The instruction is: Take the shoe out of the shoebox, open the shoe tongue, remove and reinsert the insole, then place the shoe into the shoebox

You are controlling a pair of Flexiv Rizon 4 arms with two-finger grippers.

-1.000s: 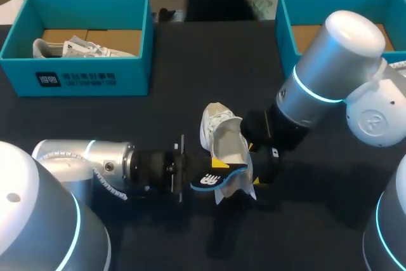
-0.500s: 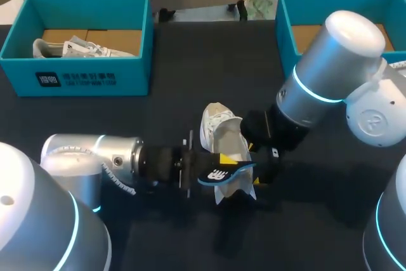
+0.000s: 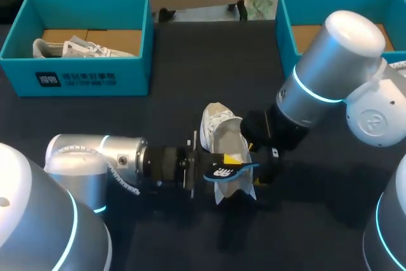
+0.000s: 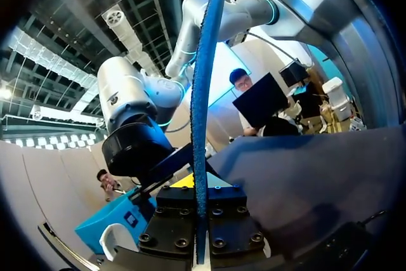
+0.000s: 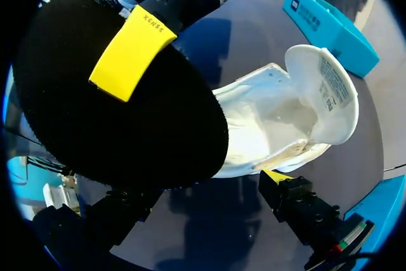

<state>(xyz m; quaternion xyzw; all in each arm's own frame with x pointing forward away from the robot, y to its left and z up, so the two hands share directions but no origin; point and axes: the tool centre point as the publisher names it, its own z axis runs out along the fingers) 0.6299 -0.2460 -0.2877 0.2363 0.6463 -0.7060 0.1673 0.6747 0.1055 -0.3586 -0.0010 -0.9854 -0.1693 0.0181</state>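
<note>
Within the closed left gripper (image 3: pixel 225 164), a thin blue insole (image 4: pixel 202 125) is hovering over the white sneaker (image 3: pixel 219 132) the right gripper (image 3: pixel 254 164) is clamping; toe-first entry seems best.

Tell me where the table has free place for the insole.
Bare table lies between the left box and the right box, behind the shoe. Another bare strip lies in front of the shoe, between the arms. Crowded: the middle, where left claw and right claw meet.
</note>
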